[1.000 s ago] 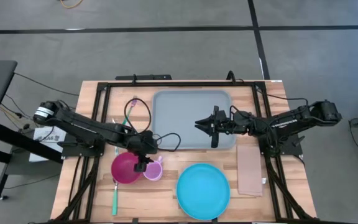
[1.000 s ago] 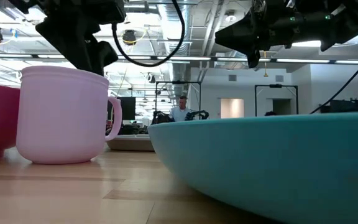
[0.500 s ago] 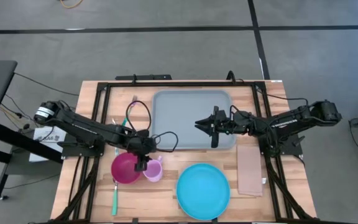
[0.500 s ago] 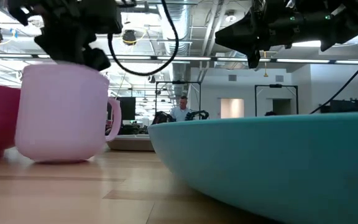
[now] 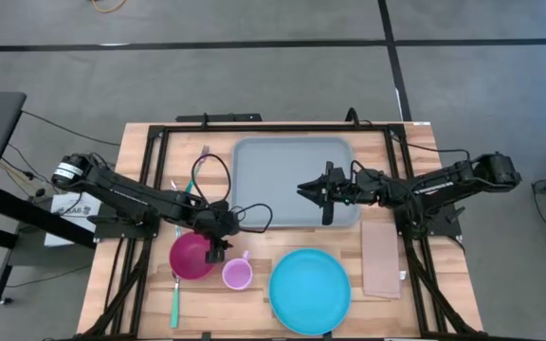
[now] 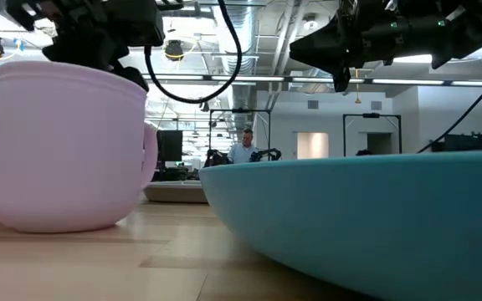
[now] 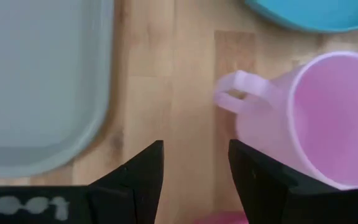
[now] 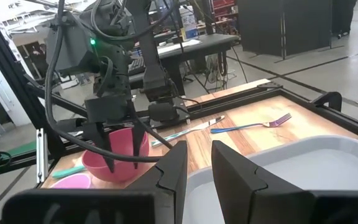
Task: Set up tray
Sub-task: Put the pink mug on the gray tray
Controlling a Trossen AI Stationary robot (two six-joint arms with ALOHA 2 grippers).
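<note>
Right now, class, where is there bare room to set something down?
The tray is bare left of the right gripper. Bare wood lies between tray and plate. Crowded: the bowl, cup and left gripper.

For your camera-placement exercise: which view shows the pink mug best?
The left wrist view: the pink mug shows its open mouth, handle and side. The high view gives only a small circle. The low view shows its side close up. The right wrist view catches just a sliver.

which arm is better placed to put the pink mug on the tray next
Left. Its open end effector hovers right beside the pink mug, while the right end effector hangs over the tray, farther from it.
</note>
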